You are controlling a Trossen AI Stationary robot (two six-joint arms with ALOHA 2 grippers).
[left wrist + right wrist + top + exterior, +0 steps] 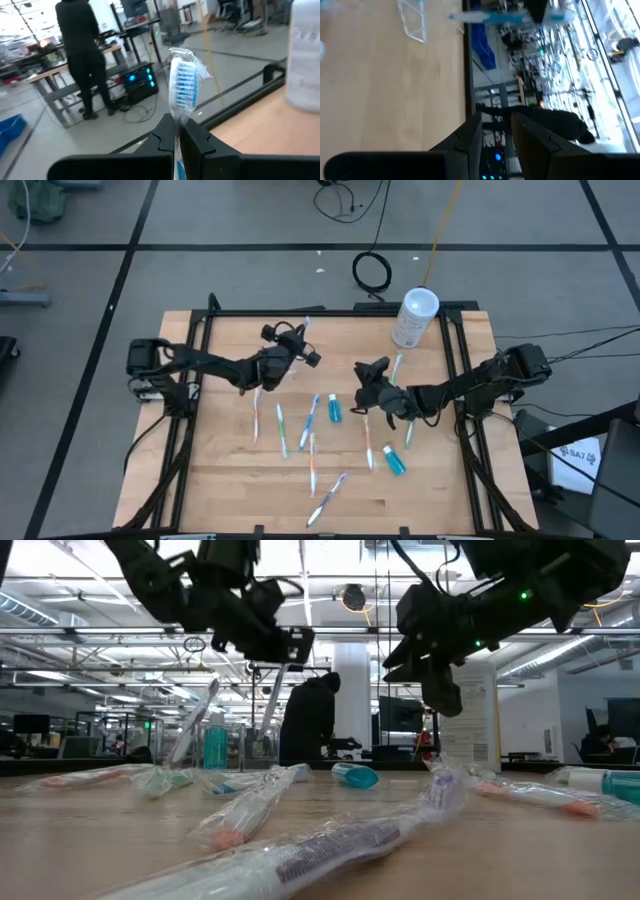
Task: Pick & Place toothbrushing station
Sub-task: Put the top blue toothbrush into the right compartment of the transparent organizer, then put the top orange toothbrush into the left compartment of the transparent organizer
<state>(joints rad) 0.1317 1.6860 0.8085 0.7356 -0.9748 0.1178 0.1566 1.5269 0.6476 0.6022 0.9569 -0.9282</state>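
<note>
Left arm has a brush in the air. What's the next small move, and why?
Probably open the left gripper and let go of it about here. The left gripper is shut on a wrapped toothbrush, held above the table, while the right gripper hangs open and empty.

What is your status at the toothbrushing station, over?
Left gripper shut on wrapped toothbrush, raised. Right gripper open, empty. White canister at back of table. Loose toothbrushes scattered around.

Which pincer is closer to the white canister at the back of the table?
Right. The right pincer sits just in front of the white canister, toward the table's middle. The left pincer, gripping a wrapped toothbrush, is farther off to its side.
</note>
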